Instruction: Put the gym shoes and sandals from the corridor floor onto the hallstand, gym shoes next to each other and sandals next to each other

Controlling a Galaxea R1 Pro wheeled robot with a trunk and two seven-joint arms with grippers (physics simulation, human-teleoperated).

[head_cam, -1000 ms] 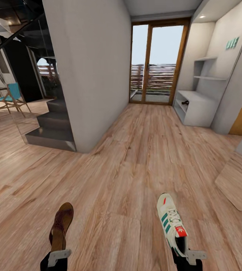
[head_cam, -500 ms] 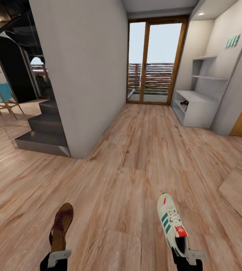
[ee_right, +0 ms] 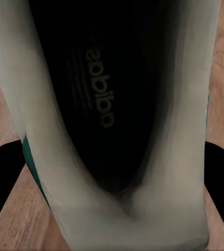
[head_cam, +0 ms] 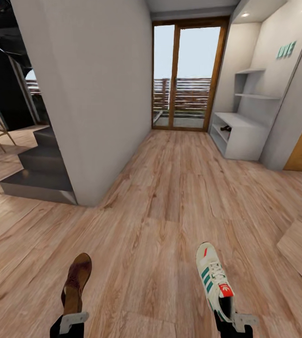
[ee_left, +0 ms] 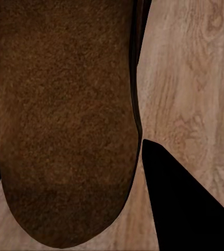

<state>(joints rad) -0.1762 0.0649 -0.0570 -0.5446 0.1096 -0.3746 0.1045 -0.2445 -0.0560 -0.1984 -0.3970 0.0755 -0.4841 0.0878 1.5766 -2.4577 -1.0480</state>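
Ahead on your right, the hallstand (head_cam: 239, 136) stands on the corridor floor (head_cam: 169, 197) under teal "LOVE" letters (head_cam: 286, 49). Your right gripper (head_cam: 229, 313) is clamped on a gym shoe (head_cam: 214, 278) whose insole (ee_right: 98, 99) reads "adidas". Your left gripper (head_cam: 72, 313) is closed on a sandal (head_cam: 77, 279).

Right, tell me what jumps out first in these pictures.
A brown sandal in the left gripper and a white gym shoe in the right gripper, both held out over the wood floor. Ahead on the right stands the pale shoe rack, beside glass doors.
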